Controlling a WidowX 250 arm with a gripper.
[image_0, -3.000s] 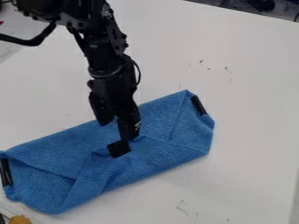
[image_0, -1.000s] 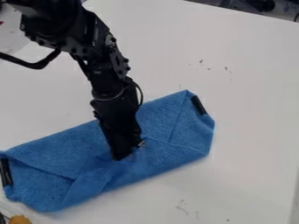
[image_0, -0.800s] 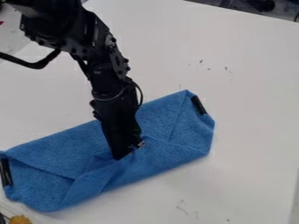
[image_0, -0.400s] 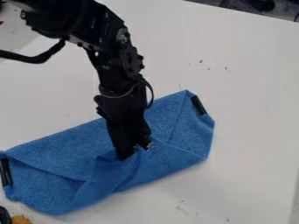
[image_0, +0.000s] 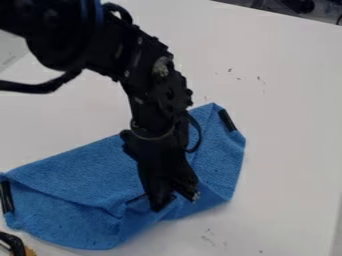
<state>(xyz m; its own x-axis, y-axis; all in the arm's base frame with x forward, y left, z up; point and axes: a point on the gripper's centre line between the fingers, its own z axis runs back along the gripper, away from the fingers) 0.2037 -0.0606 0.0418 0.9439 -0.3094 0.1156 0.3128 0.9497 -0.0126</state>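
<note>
Right at the near left corner, a black curved object (image_0: 12, 243) sits over something orange-yellow (image_0: 30, 251), and the blue cloth (image_0: 93, 172) bulges close to them; drag its near edge that way and it could snag or knock them.

Next, the cloth's near side, left of the counter's middle, and here's the gripper (image_0: 175, 202), low over that edge. Jaws narrow, seemingly pinching a fold of the cloth, though just how much is caught I can't tell. That's the weak spot: a shallow bite on soft fabric could slip out under a pull, while a deep one could gather two layers and bunch the lot. Tips this low could also rub the counter (image_0: 287, 150) if pressed down.

Farther back, folds run out to a black strip (image_0: 7, 196) at the left end and another black strip (image_0: 227, 120) at the far right corner. An off-centre tug could swing the whole cloth round or crumple one end, since nothing visible pins it. And over the cloth's far side, a cable loop (image_0: 195, 136) bows out from the wrist; a raised fold could catch it.
</note>
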